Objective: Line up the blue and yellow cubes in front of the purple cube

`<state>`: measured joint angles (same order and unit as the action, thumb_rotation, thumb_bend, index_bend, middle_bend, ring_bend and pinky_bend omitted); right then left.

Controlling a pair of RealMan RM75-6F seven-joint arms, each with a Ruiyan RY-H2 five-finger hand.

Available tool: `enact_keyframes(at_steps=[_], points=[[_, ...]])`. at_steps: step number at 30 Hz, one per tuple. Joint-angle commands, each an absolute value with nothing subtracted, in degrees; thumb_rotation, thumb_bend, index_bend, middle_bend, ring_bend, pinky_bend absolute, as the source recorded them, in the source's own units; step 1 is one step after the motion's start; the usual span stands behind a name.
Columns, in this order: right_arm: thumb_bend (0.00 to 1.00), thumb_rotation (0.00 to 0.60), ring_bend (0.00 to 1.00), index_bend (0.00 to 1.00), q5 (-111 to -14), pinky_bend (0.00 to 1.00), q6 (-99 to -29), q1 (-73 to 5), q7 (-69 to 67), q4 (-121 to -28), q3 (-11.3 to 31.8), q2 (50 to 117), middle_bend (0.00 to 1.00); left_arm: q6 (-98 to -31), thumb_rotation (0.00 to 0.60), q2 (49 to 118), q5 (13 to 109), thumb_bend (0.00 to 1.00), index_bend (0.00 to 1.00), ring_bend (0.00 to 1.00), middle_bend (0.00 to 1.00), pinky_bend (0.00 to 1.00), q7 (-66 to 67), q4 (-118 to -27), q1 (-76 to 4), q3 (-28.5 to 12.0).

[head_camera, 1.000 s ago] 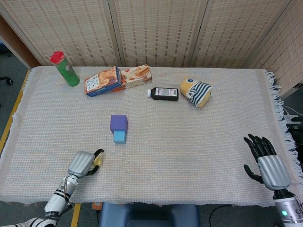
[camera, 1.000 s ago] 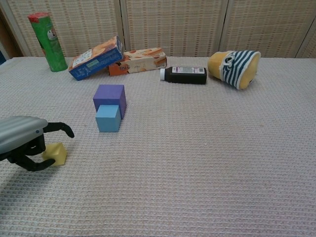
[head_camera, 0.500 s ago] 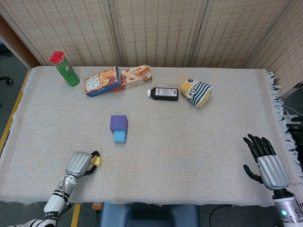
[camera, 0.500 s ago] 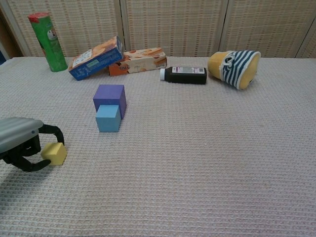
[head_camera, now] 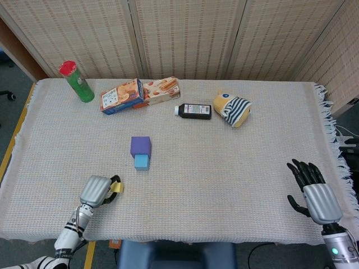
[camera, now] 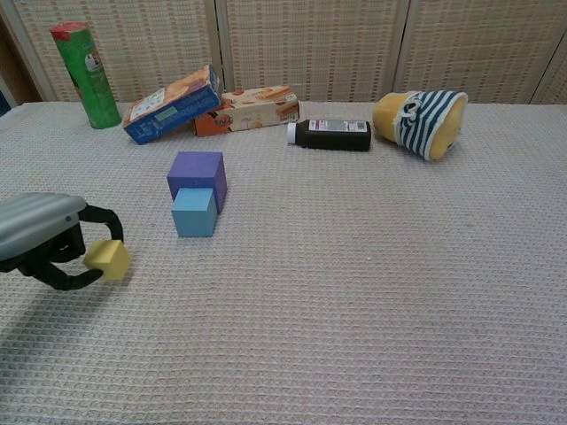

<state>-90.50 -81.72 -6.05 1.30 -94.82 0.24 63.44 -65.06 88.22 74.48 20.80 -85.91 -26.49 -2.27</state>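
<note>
The left hand (camera: 44, 239) pinches the small yellow cube (camera: 106, 259) just above the woven-cloth table (camera: 354, 292), near-left of the light blue cube (camera: 194, 212), which touches the near face of the purple cube (camera: 197, 173). Next, the yellow one likely goes just nearer than the blue. The right hand (head_camera: 314, 190) rests spread, holding nothing. No containers hold anything visible.

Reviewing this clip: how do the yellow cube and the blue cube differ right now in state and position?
The yellow cube is pinched in the left hand and looks lifted off the cloth; the blue cube rests on it, untouched. The blue cube sits right in front of the purple cube, while the yellow cube is off to the left, nearer the robot. The yellow cube is tilted; the blue sits square. Both look similar in size.
</note>
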Motion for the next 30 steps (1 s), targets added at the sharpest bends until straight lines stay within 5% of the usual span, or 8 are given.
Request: enact_keyframes(at_steps=[1, 30], points=[[0.1, 0.6, 0.0, 0.0, -90.5, 0.0, -81.8, -6.1, 1.4, -94.8, 0.3, 63.5, 0.0, -63.9, 0.6, 88.7, 74.4, 0.36, 0.54, 1.0, 1.0, 1.0, 22.2, -87.1, -28.0, -3.5], [0.1, 0.6, 0.0, 0.0, -88.7, 0.0, -80.8, -6.4, 0.5, -94.6, 0.8, 63.1, 0.0, -58.5, 0.6, 97.4, 67.4, 0.36, 0.54, 1.0, 1.0, 1.0, 28.6, -81.6, -36.3, -8.3]])
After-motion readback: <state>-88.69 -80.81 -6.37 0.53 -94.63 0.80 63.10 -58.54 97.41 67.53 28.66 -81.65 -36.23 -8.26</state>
